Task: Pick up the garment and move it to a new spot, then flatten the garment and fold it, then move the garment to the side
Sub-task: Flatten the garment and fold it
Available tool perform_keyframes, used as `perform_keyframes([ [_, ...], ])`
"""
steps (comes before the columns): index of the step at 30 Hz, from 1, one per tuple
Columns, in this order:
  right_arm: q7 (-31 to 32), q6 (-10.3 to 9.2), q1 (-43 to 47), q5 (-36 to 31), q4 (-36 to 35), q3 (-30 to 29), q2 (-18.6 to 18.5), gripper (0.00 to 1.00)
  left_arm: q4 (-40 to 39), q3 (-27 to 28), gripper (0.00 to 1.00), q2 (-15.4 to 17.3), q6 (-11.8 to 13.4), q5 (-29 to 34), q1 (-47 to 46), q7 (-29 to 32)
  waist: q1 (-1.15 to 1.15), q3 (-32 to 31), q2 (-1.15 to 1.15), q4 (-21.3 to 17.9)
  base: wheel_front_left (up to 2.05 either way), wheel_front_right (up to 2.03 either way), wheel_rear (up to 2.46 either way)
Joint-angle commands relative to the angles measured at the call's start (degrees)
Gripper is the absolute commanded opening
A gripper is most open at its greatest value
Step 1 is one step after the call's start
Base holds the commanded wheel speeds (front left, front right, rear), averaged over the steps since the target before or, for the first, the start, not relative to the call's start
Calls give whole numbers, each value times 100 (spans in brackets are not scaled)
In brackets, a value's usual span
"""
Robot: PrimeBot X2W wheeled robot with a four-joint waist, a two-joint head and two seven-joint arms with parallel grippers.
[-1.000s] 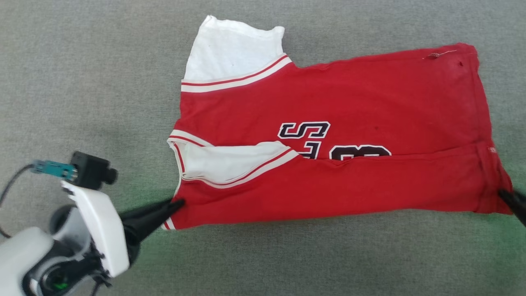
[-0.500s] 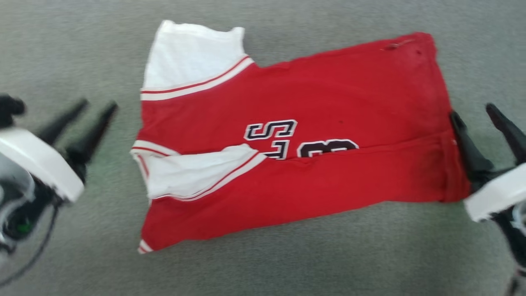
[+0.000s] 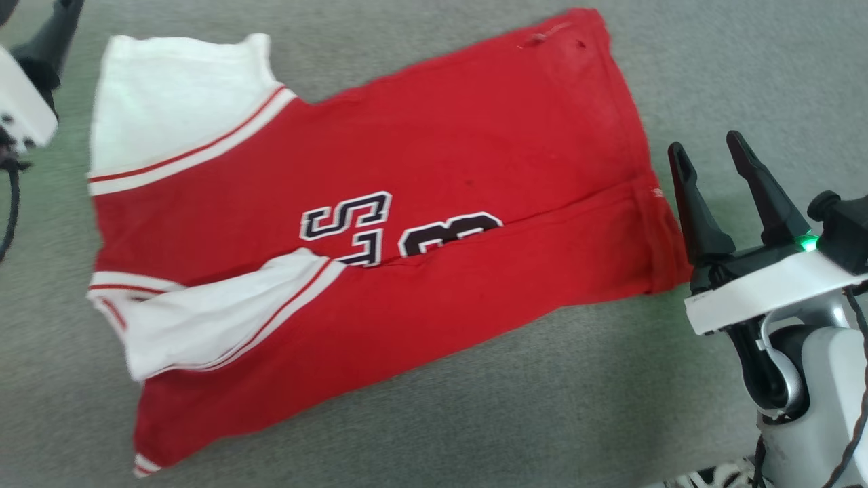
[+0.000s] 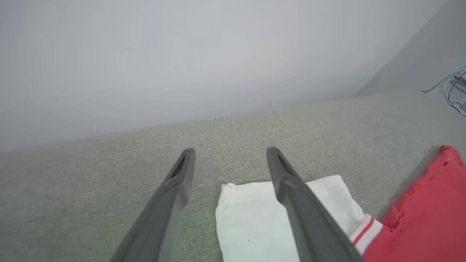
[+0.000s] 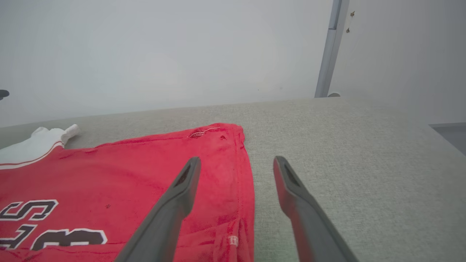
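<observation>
The garment [image 3: 420, 183] is bright red with white sleeves, striped trim and dark lettering. It lies flat on the grey cloth surface [image 3: 542, 420], with its near long edge folded up over the body. My right gripper [image 3: 705, 142] stands open just off the hem at the garment's right end, holding nothing. In the right wrist view its left finger hangs over the red hem [image 5: 225, 203], and the right gripper [image 5: 236, 160] is clearly spread. My left gripper [image 4: 230, 151] is open above the far white sleeve [image 4: 255, 218]; one dark finger [image 3: 51, 37] shows at the head view's top left.
A pale wall rises behind the grey surface [image 5: 346, 145]. Loose cables [image 4: 457, 87] lie at the far right of the left wrist view. A grey upright post [image 5: 329, 47] stands at the back. The surface's right edge [image 5: 442, 136] drops off.
Both grippers were shut on the garment's near corners; they have let go, opened and lifted away. The garment stays folded. The head camera has swung, shifting the whole picture left.
</observation>
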Motion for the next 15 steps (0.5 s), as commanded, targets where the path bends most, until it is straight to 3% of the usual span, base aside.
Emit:
perform_keyframes([
  [1, -51, -1, -102, 35, 33, 37, 35, 100, 306, -61, 100, -95, 8, 21, -268, 266, 0, 159, 0, -193, 0, 0, 0],
  [6, -117, -1, -139, 94, 110, 100, 81, 100, 1079, -466, 100, -203, -46, 121, -826, 1561, 0, 300, 0, -320, 0, 0, 0],
  [10, -152, -1, -194, 140, 161, 149, 65, 100, 1439, -649, 100, -313, -166, -200, -990, 2770, 0, 405, 0, -372, 0, 0, 0],
  [13, -143, -1, -223, 153, 198, 153, 42, 100, 1403, -655, 100, -425, -291, -449, -1046, 3281, 0, 475, 0, -369, 0, 0, 0],
  [14, -107, -1, -266, 163, 211, 163, 12, 100, 1341, -678, 71, -474, -332, -509, -1111, 3405, 0, 522, 0, -351, 0, 0, 0],
  [15, -77, -1, -307, 162, 221, 186, -8, 100, 1304, -698, 30, -499, -351, -532, -1121, 3449, 0, 538, 0, -342, 0, 0, 0],
])
